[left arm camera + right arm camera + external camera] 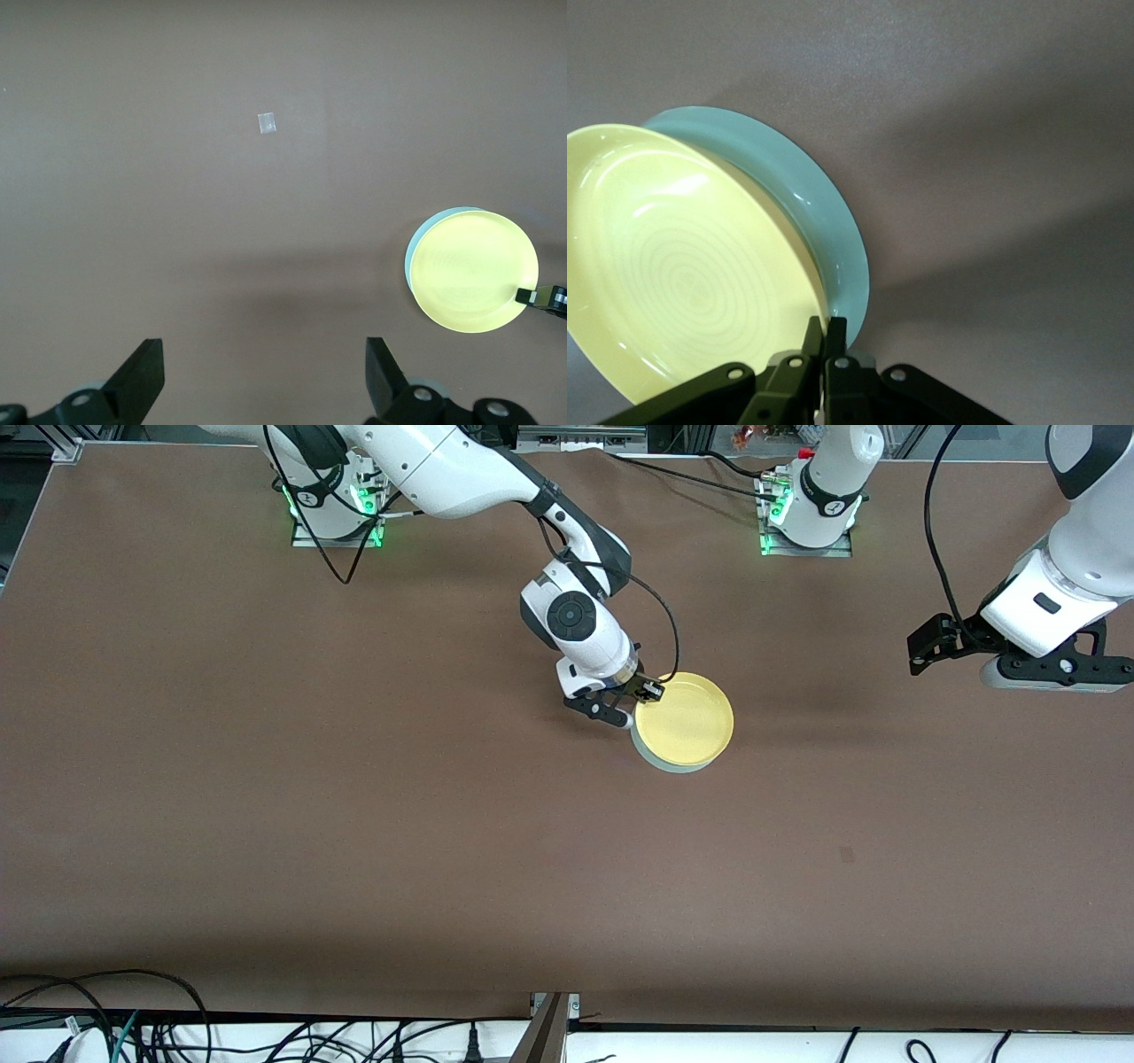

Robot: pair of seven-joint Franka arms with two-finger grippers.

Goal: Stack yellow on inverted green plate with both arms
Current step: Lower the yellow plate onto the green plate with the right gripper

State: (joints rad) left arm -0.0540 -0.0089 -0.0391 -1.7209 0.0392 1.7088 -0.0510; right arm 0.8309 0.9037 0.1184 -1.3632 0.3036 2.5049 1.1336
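The yellow plate (685, 718) lies right way up on the pale green plate (651, 756), which is upside down on the table's middle; only a crescent of green shows under it. My right gripper (640, 696) is shut on the yellow plate's rim on the side toward the right arm's end. In the right wrist view the fingers (824, 326) pinch the yellow rim (673, 274), with the green plate (824, 221) just under it. My left gripper (921, 646) waits open and empty over the table toward the left arm's end. Its view shows its open gripper (263, 347), the yellow plate (472, 270) and the green edge (413, 258).
The brown table (354, 824) bears a small square patch nearer the front camera than the plates. Cables (159, 1027) lie along the front edge. The arm bases (806, 522) stand at the back edge.
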